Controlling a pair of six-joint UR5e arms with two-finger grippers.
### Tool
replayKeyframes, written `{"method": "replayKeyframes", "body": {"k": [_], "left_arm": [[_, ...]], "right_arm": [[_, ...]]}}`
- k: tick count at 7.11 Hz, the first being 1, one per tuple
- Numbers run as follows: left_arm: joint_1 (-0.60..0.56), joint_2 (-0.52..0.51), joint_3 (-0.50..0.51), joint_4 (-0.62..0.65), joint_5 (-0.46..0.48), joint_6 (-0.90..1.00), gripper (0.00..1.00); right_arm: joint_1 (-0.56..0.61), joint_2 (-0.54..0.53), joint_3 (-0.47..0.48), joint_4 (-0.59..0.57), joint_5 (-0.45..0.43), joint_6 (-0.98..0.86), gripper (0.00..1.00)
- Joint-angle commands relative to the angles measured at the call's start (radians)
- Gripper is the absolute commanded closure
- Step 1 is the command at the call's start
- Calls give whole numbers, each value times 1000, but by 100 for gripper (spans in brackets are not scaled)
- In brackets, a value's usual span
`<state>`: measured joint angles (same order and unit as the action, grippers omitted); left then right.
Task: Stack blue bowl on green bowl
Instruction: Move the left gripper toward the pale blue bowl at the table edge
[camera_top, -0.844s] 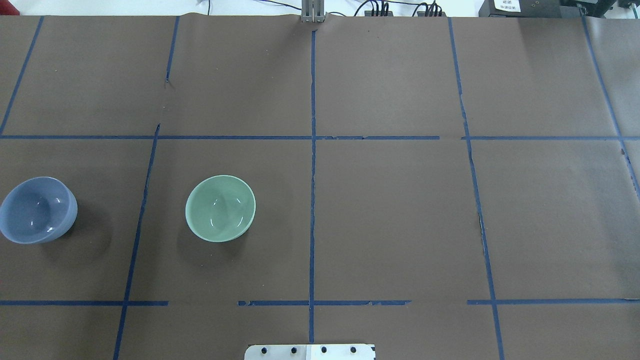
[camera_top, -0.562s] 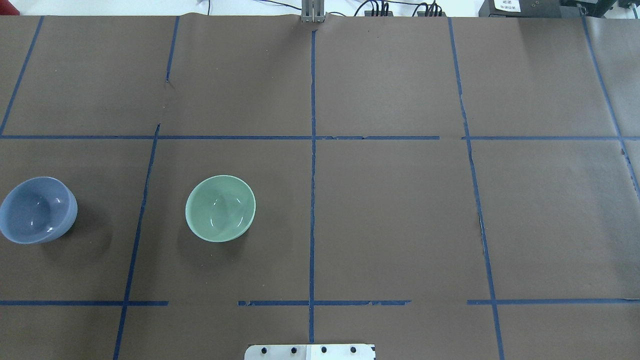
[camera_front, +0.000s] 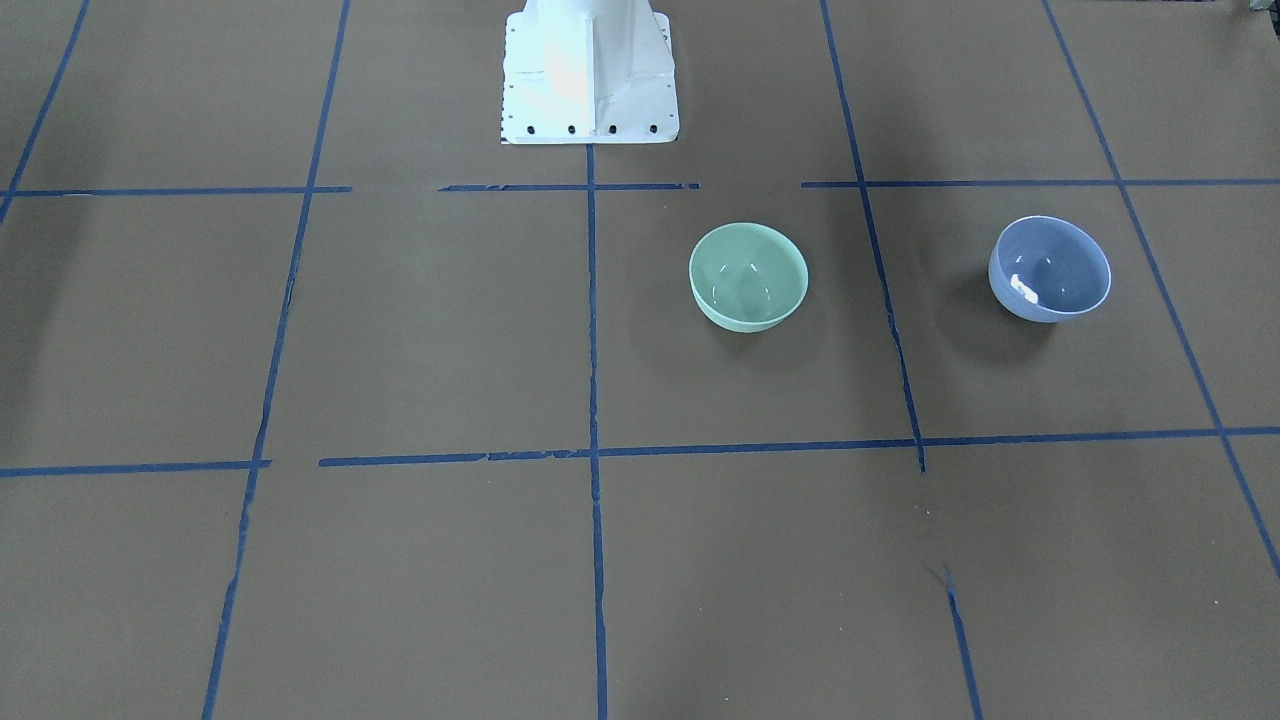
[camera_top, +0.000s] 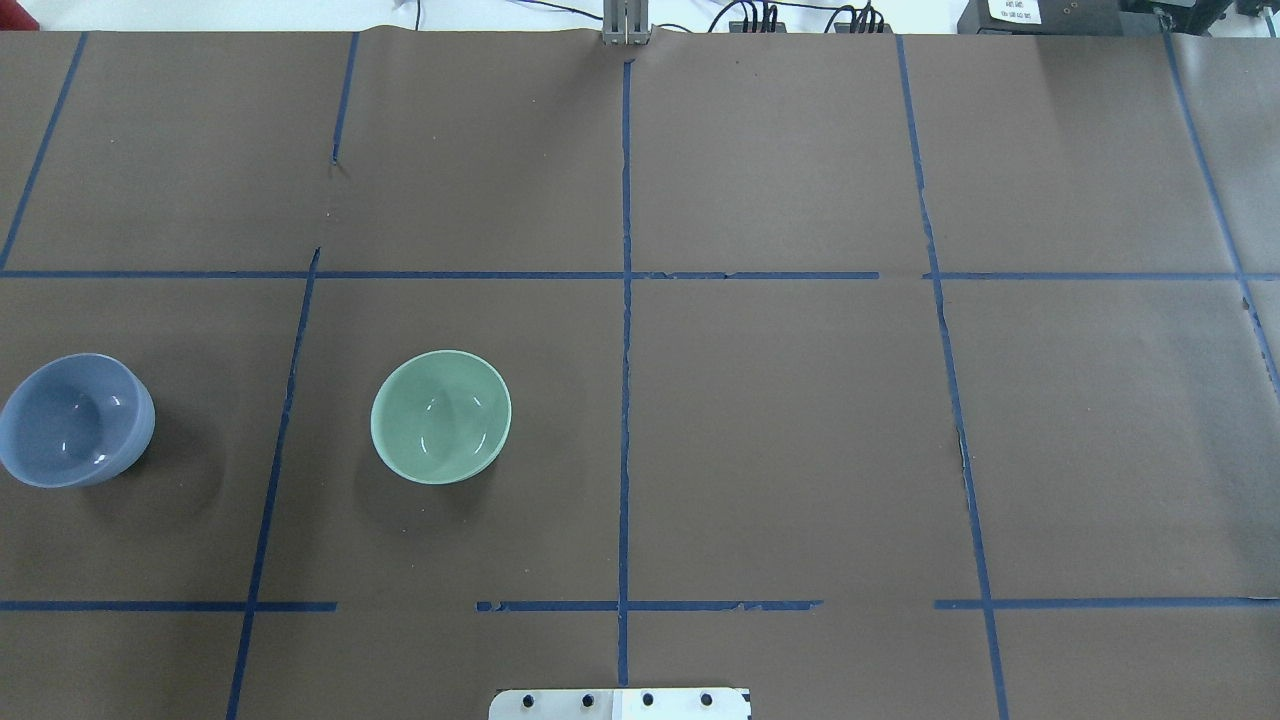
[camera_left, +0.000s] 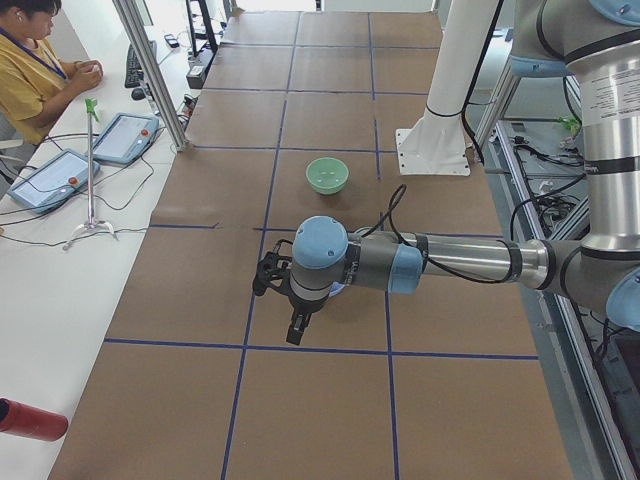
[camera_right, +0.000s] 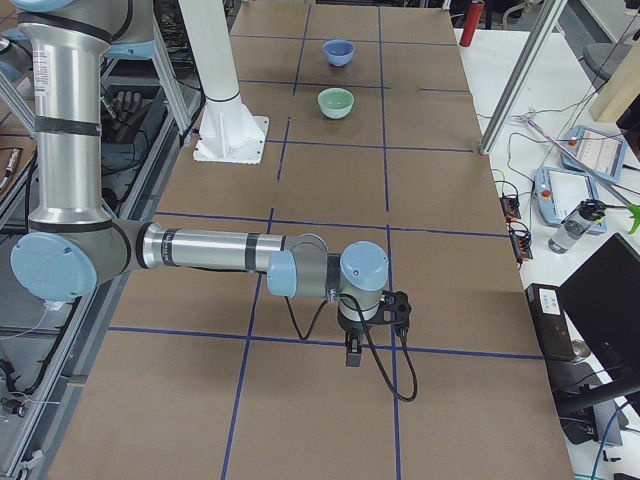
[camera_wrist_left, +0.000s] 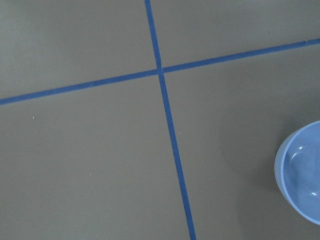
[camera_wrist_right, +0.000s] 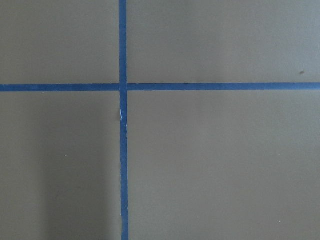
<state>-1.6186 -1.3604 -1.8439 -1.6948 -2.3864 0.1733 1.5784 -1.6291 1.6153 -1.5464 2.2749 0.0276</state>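
The blue bowl (camera_top: 75, 420) stands upright on the brown table near its left edge. It also shows in the front view (camera_front: 1050, 268), the right side view (camera_right: 339, 51) and at the right edge of the left wrist view (camera_wrist_left: 302, 172). The green bowl (camera_top: 441, 417) stands upright and apart from it, closer to the table's middle (camera_front: 748, 275) (camera_left: 327, 175) (camera_right: 336, 101). Both bowls are empty. My left gripper (camera_left: 297, 330) hangs above the table near the blue bowl, which its wrist mostly hides there. My right gripper (camera_right: 352, 352) hangs over the table's far right end. I cannot tell whether either is open or shut.
The white robot pedestal (camera_front: 588, 70) stands at the table's near-middle edge. Blue tape lines (camera_top: 625, 300) divide the brown table cover. An operator (camera_left: 30, 60) sits by teach pendants (camera_left: 125, 135) on the side bench. A red object (camera_left: 30, 420) lies at the left end.
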Motion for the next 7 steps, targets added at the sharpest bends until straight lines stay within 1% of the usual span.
{"method": "replayKeyframes", "body": {"k": [1, 4, 5, 6, 7], "left_arm": [[76, 14, 5, -92, 9, -155, 0], [343, 70, 52, -497, 97, -688, 0], [424, 76, 84, -613, 146, -818, 0], [495, 77, 113, -691, 173, -927, 0], [569, 77, 123, -724, 225, -1015, 0]], "right_arm": [[0, 0, 0, -1, 1, 0, 0], [0, 0, 0, 0, 0, 0, 0], [0, 0, 0, 0, 0, 0, 0], [0, 0, 0, 0, 0, 0, 0], [0, 0, 0, 0, 1, 0, 0]]}}
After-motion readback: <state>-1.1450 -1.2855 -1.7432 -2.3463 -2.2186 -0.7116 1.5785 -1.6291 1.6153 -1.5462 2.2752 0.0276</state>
